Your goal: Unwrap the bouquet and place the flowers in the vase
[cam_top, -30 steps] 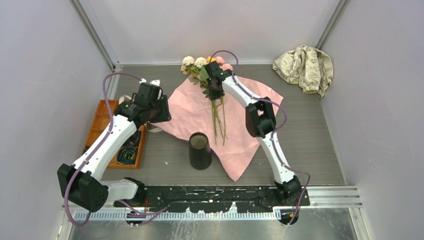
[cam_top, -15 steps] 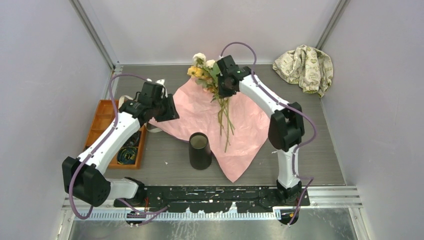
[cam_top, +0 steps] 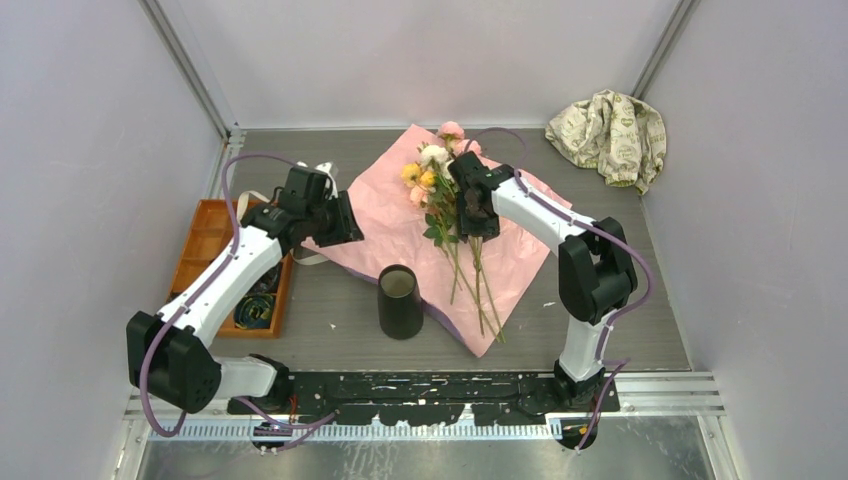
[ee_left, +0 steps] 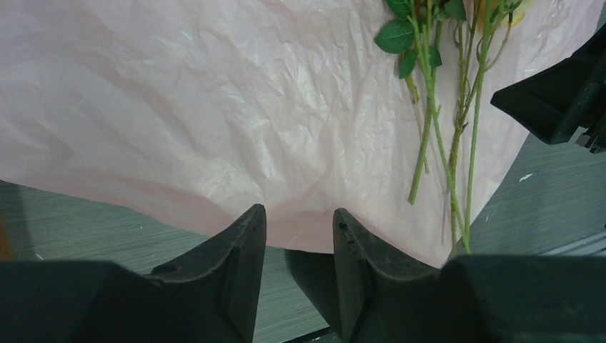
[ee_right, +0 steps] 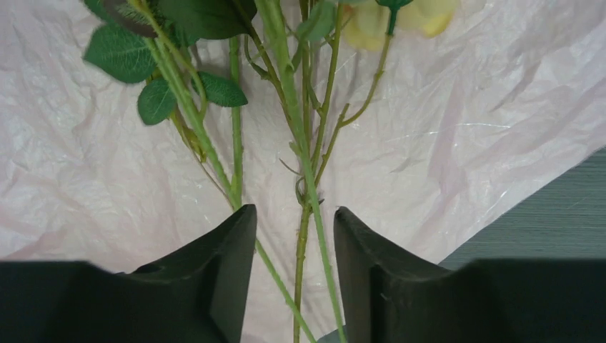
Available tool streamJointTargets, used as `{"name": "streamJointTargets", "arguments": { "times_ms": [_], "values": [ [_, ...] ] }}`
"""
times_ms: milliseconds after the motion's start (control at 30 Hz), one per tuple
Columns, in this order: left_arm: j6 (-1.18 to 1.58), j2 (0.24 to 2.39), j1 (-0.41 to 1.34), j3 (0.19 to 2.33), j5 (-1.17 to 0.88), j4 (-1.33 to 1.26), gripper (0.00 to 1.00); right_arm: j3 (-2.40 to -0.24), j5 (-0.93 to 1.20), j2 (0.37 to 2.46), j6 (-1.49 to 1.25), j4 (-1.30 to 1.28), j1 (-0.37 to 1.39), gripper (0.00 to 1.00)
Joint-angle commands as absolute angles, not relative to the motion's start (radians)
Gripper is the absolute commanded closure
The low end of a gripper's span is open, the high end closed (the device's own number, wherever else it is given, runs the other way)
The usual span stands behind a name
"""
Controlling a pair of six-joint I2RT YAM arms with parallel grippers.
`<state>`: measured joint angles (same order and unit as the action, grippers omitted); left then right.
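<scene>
Since the pink wrapping paper (cam_top: 390, 215) lies spread open on the surface (cam_top: 620, 290) with the roses bare on top of it, the unwrapping looks done, and the step in hand is, I judge, moving the flowers into the vase.

Nearest the arm bases stands the one black vase (cam_top: 400, 300), upright, mouth open and empty, touching the near edge of the paper. Just right of it the cut ends of the flowers (cam_top: 437, 215) fan out over the paper's near corner, well short of the vase mouth.

Further back, the right tool (ee_right: 295, 236) hangs over the middle of the stems. Its jaws stand partly apart and the stems lie on the paper below them, so it grips nothing. The left tool (ee_left: 299, 229) hovers at the paper's left edge, jaws likewise apart and empty. Left of it sits one orange tray (cam_top: 200, 250).

Beyond the tools lie the blooms (cam_top: 433, 155): I count at least four, yellow, cream and pink. The stems overlap too much to count. One patterned cloth (cam_top: 608, 125) is bunched in the far right corner.

Next, the right tool would need to close on the bundled stems, lift and stand them upright, then lower the cut ends into the vase. The flowers look much taller than it and might tip it.
</scene>
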<state>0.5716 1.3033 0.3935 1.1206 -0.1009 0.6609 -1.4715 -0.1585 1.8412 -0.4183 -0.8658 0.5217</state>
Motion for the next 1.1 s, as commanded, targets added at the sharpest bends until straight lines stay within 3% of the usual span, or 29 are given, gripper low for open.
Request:
{"name": "streamJointTargets", "arguments": {
  "times_ms": [0,333,700,867,1000,1067],
  "values": [
    [0.582,1.269,0.399,1.113,-0.122,0.613,0.6,-1.518,-0.236,1.79,-0.437,-0.858,0.522,0.46],
    [0.574,1.219,0.399,1.082,-0.08,0.631,0.6,-1.596,-0.098,1.848,-0.421,-0.824,0.563,0.51],
    [0.579,1.209,0.4,1.078,-0.08,0.638,0.6,-1.739,-0.123,2.145,-0.388,-0.821,0.573,0.52],
    [0.57,1.199,0.399,1.077,-0.055,0.65,0.6,-1.748,-0.127,2.178,-0.391,-0.815,0.574,0.64],
    [0.573,1.22,0.4,1.081,-0.067,0.641,0.6,-1.749,-0.125,2.165,-0.39,-0.815,0.573,0.88],
    [0.576,1.227,0.399,1.082,-0.075,0.637,0.6,-1.751,-0.126,2.145,-0.386,-0.817,0.574,0.94]
  ]
}}
